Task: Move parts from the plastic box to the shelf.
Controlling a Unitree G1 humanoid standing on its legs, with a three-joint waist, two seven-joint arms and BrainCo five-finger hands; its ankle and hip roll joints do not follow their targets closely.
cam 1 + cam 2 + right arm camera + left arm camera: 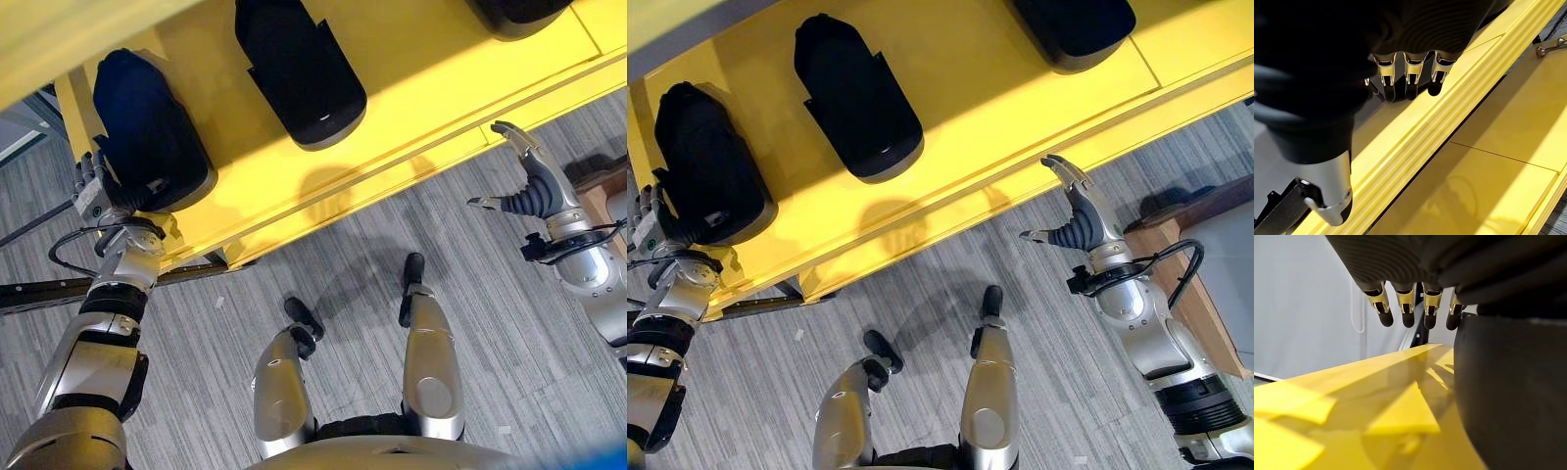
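Floor point(343, 284): grey striped carpet is seen nearest, below the shelf edge.

Right hand point(1080, 221): it is held in the air over the carpet, near the front edge of the shelf on the right side. Its fingers are spread out and mostly straight, with the thumb stuck out to one side. Nothing is held in it. In the right wrist view the fingers point(1407, 81) are seen hanging loose above the yellow boards, touching nothing.

Left hand point(95, 191): it is placed at the left end of the shelf, right against the left part. In the left wrist view its fingers point(1408, 308) are seen pointing out straight beside the part, not wrapped around it. Whether the palm or thumb is pressed on the part cannot be told.

Shelf point(411, 108): a wide yellow board is laid across the scene, with a stepped front lip along its near edge. A lower yellow board is seen under it in the right wrist view.

Left part point(147, 132): a black rounded part is set on the shelf at its left end, touching the left hand.

Middle part point(299, 69): a second black part of the same shape is set on the shelf, to the right of the first and a bit farther back. It is kept apart from both hands.

Right part point(1076, 27): a third black part is seen at the far right of the shelf, cut off by the top edge.
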